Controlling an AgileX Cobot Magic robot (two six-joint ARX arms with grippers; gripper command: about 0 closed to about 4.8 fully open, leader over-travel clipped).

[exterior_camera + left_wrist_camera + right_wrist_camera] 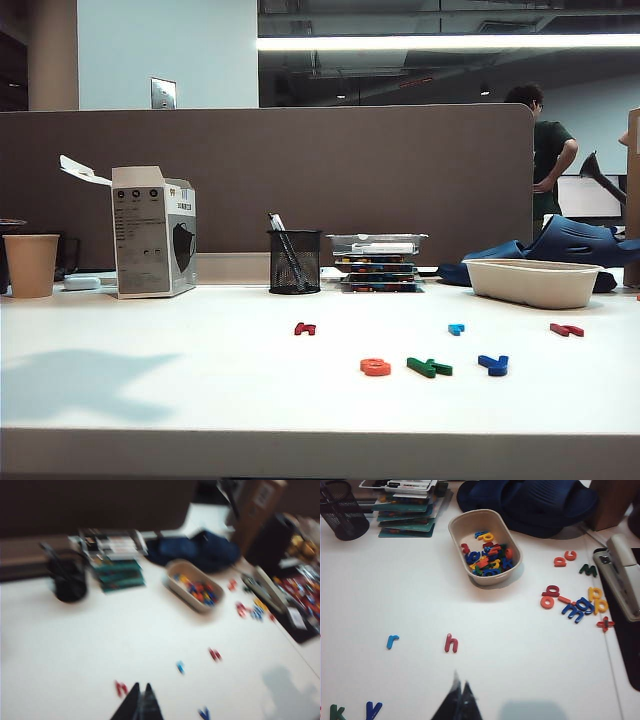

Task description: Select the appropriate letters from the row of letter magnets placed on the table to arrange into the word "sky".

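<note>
Near the front of the white table (200, 400) three letters lie side by side: an orange-red rounded one (375, 367), a dark green one (429, 367) and a dark blue one (492, 364). Behind them, spaced apart, lie a dark red letter (305, 328), a light blue one (456, 328) and a red one (566, 329). Neither gripper shows in the exterior view. My right gripper (461, 680) hangs shut and empty above bare table, short of the red h (451, 643) and light blue r (392, 641). My left gripper (141, 686) looks shut and empty beside the dark red letter (120, 688); that view is blurred.
A beige bowl (492, 579) holds many spare letters, and more lie loose beside it (572, 602), near a stapler (620, 575). At the back stand a black mesh pen cup (294, 262), a stack of cases (378, 262), a white box (150, 232) and a paper cup (30, 265).
</note>
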